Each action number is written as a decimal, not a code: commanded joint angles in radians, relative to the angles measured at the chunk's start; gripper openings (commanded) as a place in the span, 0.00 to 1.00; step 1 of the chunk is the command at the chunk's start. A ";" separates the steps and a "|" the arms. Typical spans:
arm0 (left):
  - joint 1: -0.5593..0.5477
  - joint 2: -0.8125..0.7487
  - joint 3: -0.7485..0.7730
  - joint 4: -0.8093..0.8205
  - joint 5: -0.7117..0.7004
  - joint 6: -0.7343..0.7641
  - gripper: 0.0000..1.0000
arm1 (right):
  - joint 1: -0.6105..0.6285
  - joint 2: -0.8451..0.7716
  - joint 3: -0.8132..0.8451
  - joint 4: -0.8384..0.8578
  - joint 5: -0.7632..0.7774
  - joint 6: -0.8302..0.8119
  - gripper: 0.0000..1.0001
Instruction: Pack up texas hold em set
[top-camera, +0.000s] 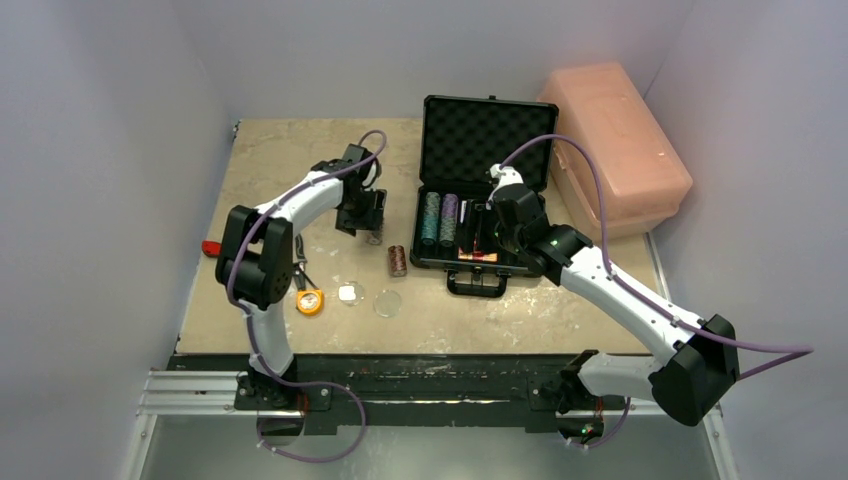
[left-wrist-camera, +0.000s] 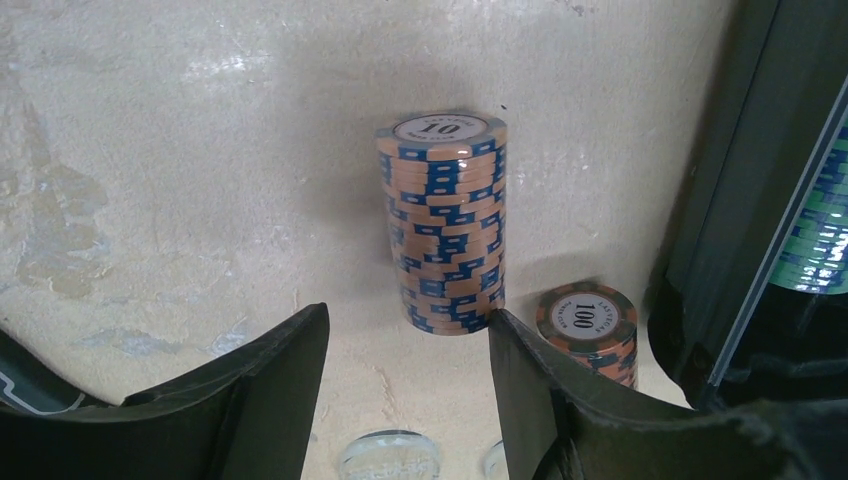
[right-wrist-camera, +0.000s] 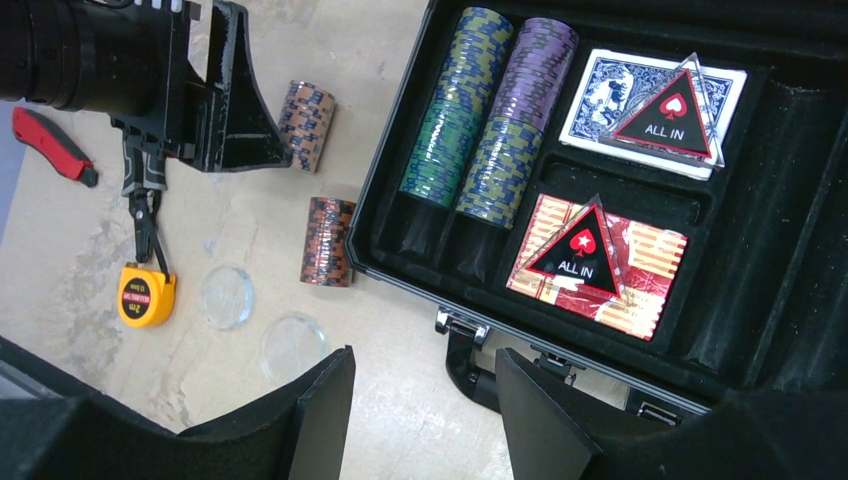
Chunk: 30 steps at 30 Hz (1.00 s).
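While left gripper hangs open just short of the 10-chip stack, right gripper open and empty, I judge pickup in hand; next: advance, close.

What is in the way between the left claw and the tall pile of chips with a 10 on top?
Nothing visible. The left gripper faces the tall chip stack marked 10 with open jaws, only bare table between. The shorter stack marked 100 stands off to one side, by the case.
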<state>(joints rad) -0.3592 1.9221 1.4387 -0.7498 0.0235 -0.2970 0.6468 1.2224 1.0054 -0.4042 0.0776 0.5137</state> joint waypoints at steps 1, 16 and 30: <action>0.016 0.005 0.045 0.023 0.022 -0.046 0.59 | -0.003 -0.009 0.008 0.014 -0.014 -0.014 0.58; 0.016 0.063 0.073 0.026 0.049 -0.051 0.59 | -0.003 -0.013 -0.014 0.021 -0.012 -0.015 0.58; 0.016 0.099 0.090 0.016 0.023 -0.054 0.51 | -0.003 -0.012 -0.017 0.025 -0.012 -0.017 0.58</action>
<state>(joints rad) -0.3473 2.0037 1.4944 -0.7418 0.0555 -0.3336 0.6468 1.2224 0.9928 -0.4034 0.0753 0.5117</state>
